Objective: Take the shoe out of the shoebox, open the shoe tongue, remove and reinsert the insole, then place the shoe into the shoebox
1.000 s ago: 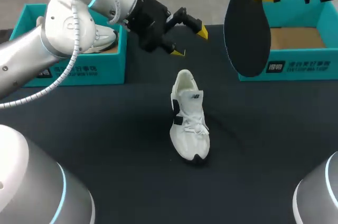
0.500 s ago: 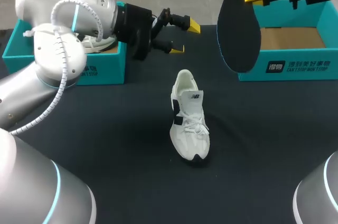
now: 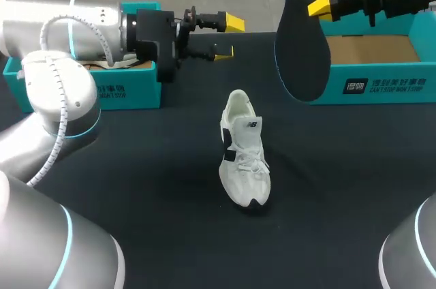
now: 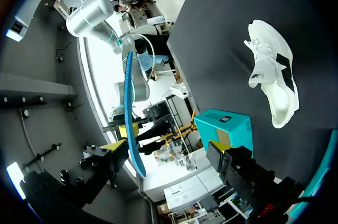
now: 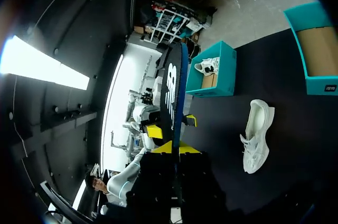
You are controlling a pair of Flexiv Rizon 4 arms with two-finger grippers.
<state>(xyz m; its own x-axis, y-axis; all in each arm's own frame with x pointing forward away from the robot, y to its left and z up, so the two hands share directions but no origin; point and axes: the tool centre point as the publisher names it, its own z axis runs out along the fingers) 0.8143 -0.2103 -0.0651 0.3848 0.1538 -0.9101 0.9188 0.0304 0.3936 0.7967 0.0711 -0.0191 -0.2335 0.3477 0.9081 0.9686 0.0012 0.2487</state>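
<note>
The left arm (image 3: 68,20) and right arm (image 3: 409,255) are silver-grey with glowing light-blue joint rings. A white ribbed cable (image 3: 63,115) loops behind the black, yellow-tipped left gripper (image 3: 227,37).

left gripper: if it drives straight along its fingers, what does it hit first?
Most likely the black insole hanging from the right gripper; the open left gripper points toward it. Depth is unclear, so it might slip past. The white shoe lies below that line.

shoe (image 3: 244,149): white, black patches
insole (image 3: 302,37): black, white logo, blue edge
left box (image 3: 129,91): teal
right box (image 3: 388,74): teal
tabletop (image 3: 136,166): black
</note>
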